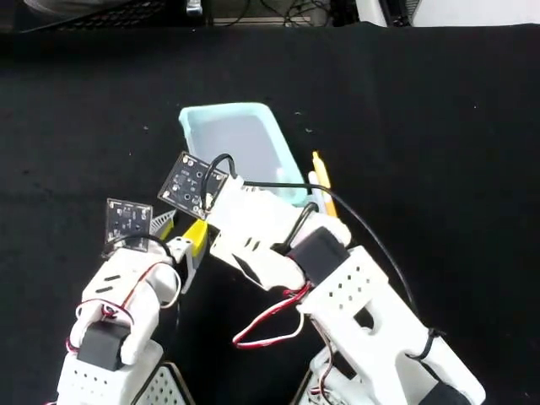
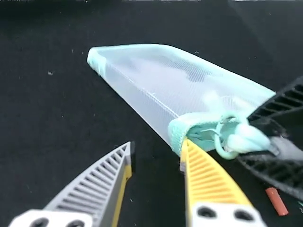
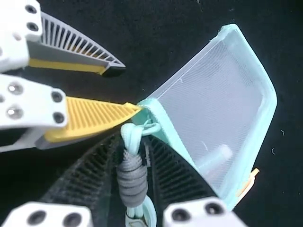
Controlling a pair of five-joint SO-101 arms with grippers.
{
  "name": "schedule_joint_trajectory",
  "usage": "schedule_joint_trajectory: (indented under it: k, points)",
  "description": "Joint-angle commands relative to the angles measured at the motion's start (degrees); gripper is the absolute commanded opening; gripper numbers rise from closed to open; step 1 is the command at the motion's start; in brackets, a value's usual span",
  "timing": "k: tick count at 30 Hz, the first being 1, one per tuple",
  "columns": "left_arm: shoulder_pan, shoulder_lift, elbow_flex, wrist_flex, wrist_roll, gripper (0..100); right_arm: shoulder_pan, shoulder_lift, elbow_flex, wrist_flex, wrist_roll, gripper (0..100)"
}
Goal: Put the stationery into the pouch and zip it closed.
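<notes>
The mint mesh pouch (image 1: 232,139) is mid-table, its zipper-pull end held up off the black cloth (image 1: 439,101); it looks light, soft and likely to slide or bunch, so its stitched corner wants bracing. The right gripper (image 3: 134,142) is clamped on the zipper pull cord (image 3: 130,172), while the left gripper (image 2: 157,146) stands spread with its yellow finger touching that corner. A yellow pen-like piece (image 1: 321,180) lies just beside the pouch.
</notes>
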Motion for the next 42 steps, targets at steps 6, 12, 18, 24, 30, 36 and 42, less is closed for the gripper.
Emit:
schedule_joint_trajectory:
  k: [6,12,18,24,30,36,42]
  points:
    - [2.59,-0.35,-4.09,4.22,3.69,18,0.44,-1.63,-2.68,0.18,-0.18,1.2]
    - [2.51,0.0,-0.13,-1.32,3.34,18,0.44,-1.63,-2.95,1.49,-0.18,1.2]
    - [2.42,0.09,4.18,-5.63,3.34,18,-0.53,-1.63,-2.95,2.2,-0.18,1.2]
    - [2.42,-0.18,5.49,-5.54,3.25,18,-0.53,-1.63,-2.86,2.37,-0.18,1.2]
    - [2.77,-0.26,2.77,-5.45,3.34,3,-0.53,-1.71,-3.03,5.01,-0.18,1.2]
    - [2.42,-0.35,0.57,-4.92,3.6,3,-0.53,-5.58,-2.95,5.19,-0.18,1.2]
    - [-3.12,-0.35,-12.09,2.02,3.6,3,-0.18,-19.03,-4.88,11.52,1.85,1.2]
